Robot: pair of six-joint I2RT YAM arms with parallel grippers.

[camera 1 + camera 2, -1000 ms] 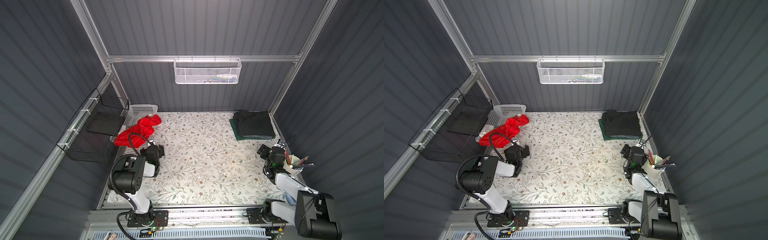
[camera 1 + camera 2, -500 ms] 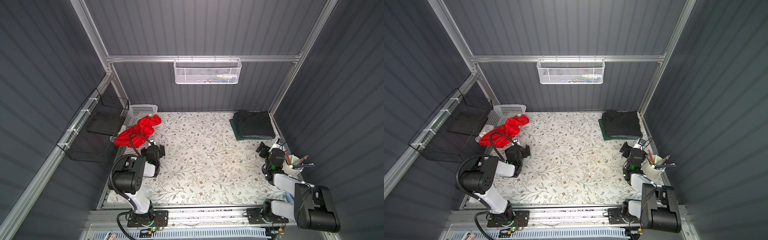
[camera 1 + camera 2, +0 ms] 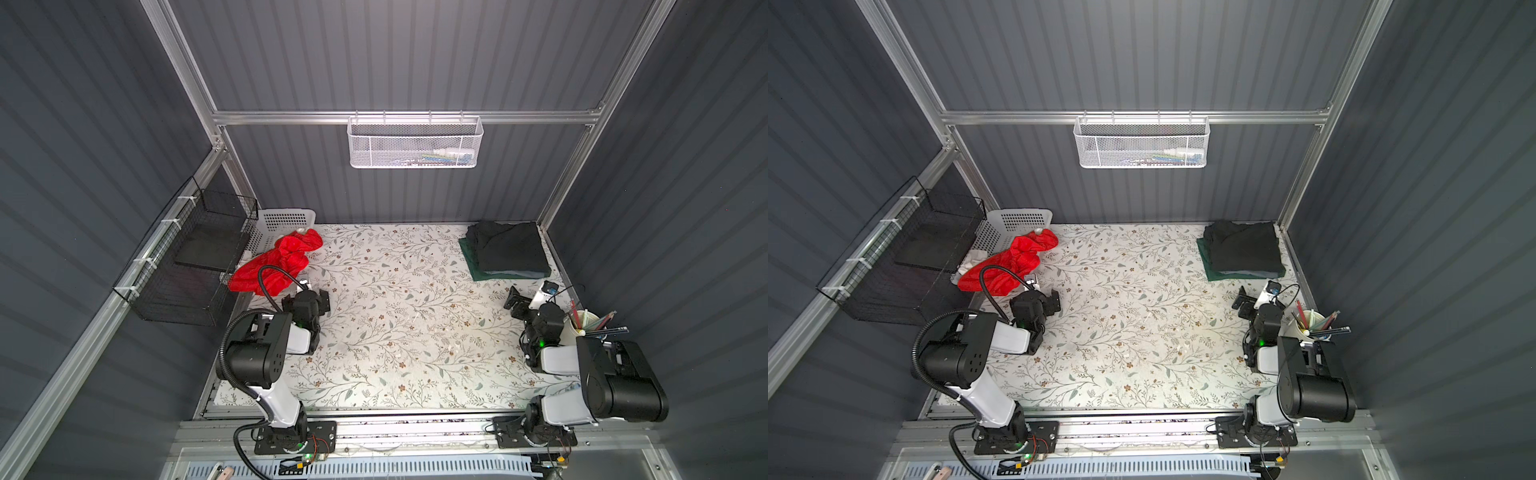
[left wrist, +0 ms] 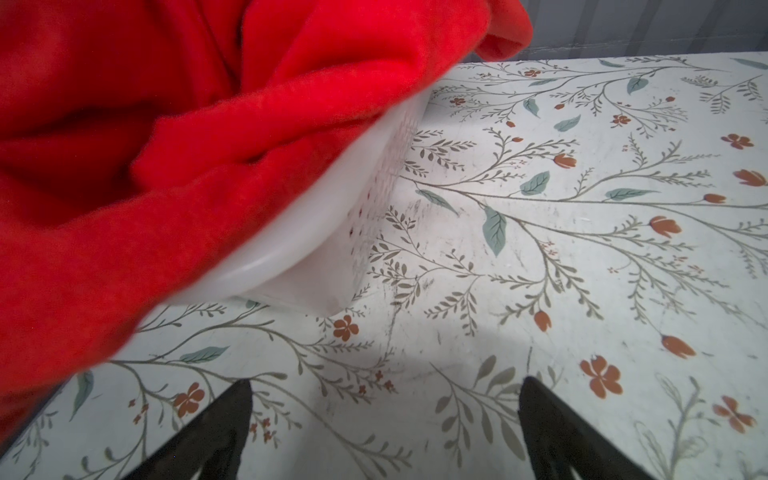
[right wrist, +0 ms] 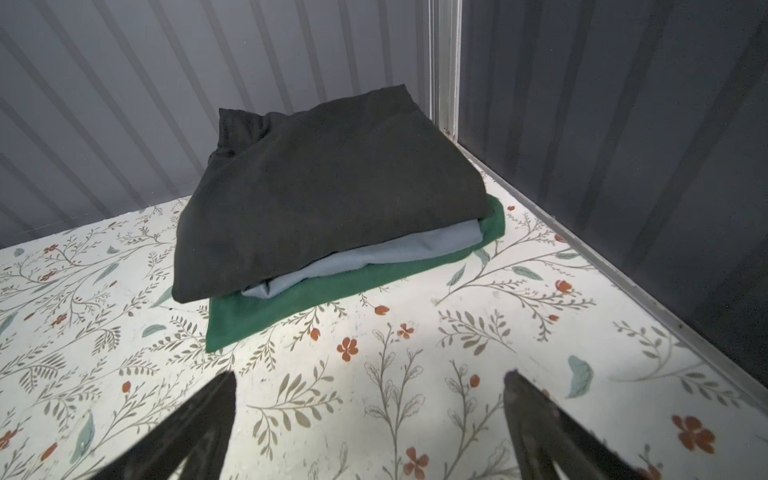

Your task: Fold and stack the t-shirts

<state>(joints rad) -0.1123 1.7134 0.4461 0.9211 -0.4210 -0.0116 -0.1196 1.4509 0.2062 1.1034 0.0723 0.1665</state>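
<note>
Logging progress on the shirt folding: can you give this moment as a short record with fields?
stack: black t-shirt on slate blue-grey t-shirt on dark green t-shirt, folded, far right corner
unfolded: red t-shirt, crumpled, draped over white basket rim
left gripper: open, empty, near red t-shirt
right gripper: open, empty, facing stack

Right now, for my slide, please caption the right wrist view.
Open right claw facing a folded black shirt on a blue-grey shirt on a green shirt, in the table corner.
</note>
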